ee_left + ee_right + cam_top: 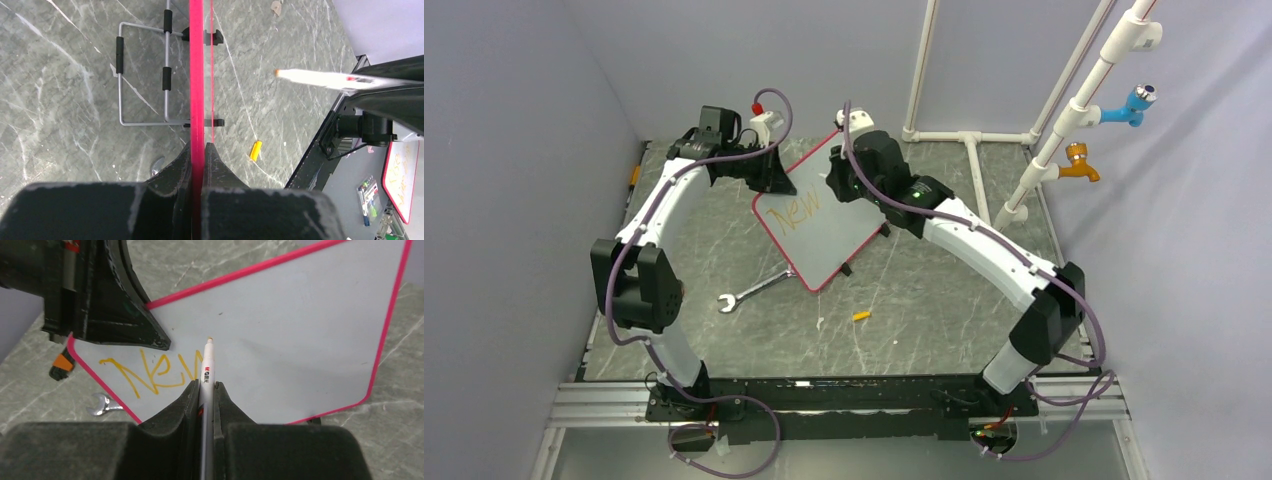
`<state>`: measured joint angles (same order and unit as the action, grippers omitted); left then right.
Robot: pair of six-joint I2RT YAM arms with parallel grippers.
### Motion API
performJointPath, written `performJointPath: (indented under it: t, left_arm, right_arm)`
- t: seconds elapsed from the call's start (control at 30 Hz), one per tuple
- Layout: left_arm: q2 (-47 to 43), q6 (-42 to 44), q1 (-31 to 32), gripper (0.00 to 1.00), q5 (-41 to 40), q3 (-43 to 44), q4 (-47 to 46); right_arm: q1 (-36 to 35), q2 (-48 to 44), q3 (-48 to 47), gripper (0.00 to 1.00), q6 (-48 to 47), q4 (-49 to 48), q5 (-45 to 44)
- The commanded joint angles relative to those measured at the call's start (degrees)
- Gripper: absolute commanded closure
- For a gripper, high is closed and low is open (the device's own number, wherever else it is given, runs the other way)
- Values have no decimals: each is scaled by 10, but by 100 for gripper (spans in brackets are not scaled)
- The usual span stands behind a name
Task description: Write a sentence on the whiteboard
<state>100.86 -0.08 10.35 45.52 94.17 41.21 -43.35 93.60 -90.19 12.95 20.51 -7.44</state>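
Observation:
The whiteboard (pixel 829 225), white with a thin red frame, stands tilted at the table's middle back. My left gripper (pixel 776 183) is shut on its upper left edge; in the left wrist view the red frame (pixel 196 75) runs edge-on between the closed fingers of that gripper (pixel 198 148). The sentence (pixel 150 371) reads "New" in orange near the board's left corner (pixel 792 211). My right gripper (pixel 206 386) is shut on a white marker (pixel 207 362). Its tip points at the board just right of the "w"; whether it touches cannot be told.
A steel wrench (pixel 752 290) lies on the table by the board's near corner, and a small orange cap (pixel 861 316) lies nearer the front. White pipes (pixel 972 136) with a blue tap (pixel 1132 104) and an orange tap (pixel 1079 164) stand at the back right. The board's wire stand (pixel 142 75) shows underneath it.

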Motion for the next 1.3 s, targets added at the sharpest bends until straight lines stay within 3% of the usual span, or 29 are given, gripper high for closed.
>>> performJointPath:
  t: [0.0,0.6,1.27]
  left_arm:
    - [-39,19,13,100,-22,-16,-13]
    - [-33,23,19,100,-12,-39,-32]
    - [-40,5,27,100,-12,-60,-61]
  right_arm:
    - [7,-36,4,100,-10,-8,3]
    - [56,-52,36,100,0,-53,47]
    - [58,-77,99,100,-7,-107,86]
